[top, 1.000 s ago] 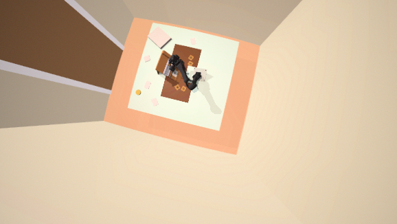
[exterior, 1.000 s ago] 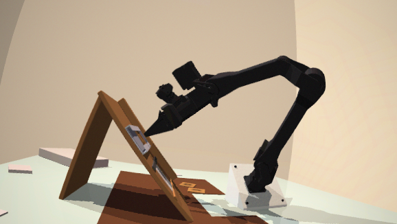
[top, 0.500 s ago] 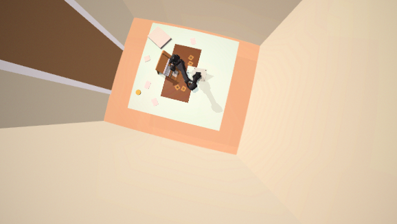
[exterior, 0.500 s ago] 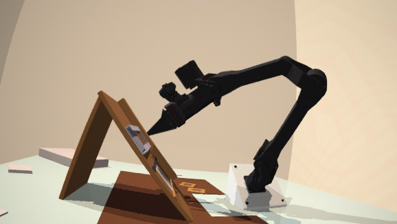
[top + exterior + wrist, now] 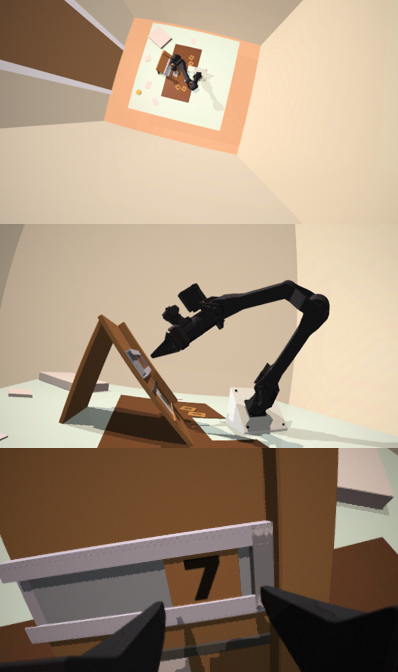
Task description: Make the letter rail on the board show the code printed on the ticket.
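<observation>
The tilted brown board (image 5: pixel 113 337) (image 5: pixel 125 493) carries a pale grey rail (image 5: pixel 136 363) (image 5: pixel 125 551). A tile marked 7 (image 5: pixel 230 575) lies in the rail near its right end, upright in the wrist view. A narrow grey gap shows between it and the right end wall (image 5: pixel 262 558). Grey floor shows to its left. My gripper (image 5: pixel 152 356) (image 5: pixel 212 600) is open and empty, its fingertips off the board in front of the rail's right part. Orange tiles (image 5: pixel 191 57) (image 5: pixel 177 87) (image 5: pixel 197 414) lie on the counter, their marks unreadable. I cannot read a ticket code.
A large pinkish slab (image 5: pixel 160 36) (image 5: pixel 74 381) (image 5: pixel 362 470) lies behind the board. Small pale pink blocks (image 5: pixel 147 58) (image 5: pixel 155 102) (image 5: pixel 193 41) and a yellow disc (image 5: pixel 138 92) lie around. A raised brown strip (image 5: pixel 305 523) runs down the board's right side.
</observation>
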### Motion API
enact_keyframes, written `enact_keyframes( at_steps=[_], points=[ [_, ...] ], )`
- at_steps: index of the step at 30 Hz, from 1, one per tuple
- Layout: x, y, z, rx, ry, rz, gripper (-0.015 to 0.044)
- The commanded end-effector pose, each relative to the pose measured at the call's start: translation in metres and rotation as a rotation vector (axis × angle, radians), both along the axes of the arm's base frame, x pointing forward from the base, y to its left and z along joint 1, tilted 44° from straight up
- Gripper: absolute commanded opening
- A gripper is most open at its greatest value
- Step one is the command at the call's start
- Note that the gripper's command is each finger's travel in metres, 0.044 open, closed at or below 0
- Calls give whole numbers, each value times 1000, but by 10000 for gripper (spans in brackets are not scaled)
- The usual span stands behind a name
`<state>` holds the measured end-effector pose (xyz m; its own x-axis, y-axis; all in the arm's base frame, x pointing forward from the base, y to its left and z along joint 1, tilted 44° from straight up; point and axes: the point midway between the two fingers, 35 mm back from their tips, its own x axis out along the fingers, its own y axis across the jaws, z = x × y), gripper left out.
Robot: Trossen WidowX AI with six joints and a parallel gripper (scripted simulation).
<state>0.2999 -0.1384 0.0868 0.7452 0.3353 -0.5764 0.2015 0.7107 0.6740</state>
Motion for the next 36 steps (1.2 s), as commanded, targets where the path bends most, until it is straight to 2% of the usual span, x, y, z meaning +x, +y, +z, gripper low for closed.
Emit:
enact_keyframes(
  at_steps=[1,22,33,36],
  points=[
    [-2,-1,3,-2,-7,2,295],
    [-7,-5,10,-2,-6,2,295],
    [-7,-4,8,0,1,-1,6],
    [-7,-4,8,0,1,-1,0]
  ],
)
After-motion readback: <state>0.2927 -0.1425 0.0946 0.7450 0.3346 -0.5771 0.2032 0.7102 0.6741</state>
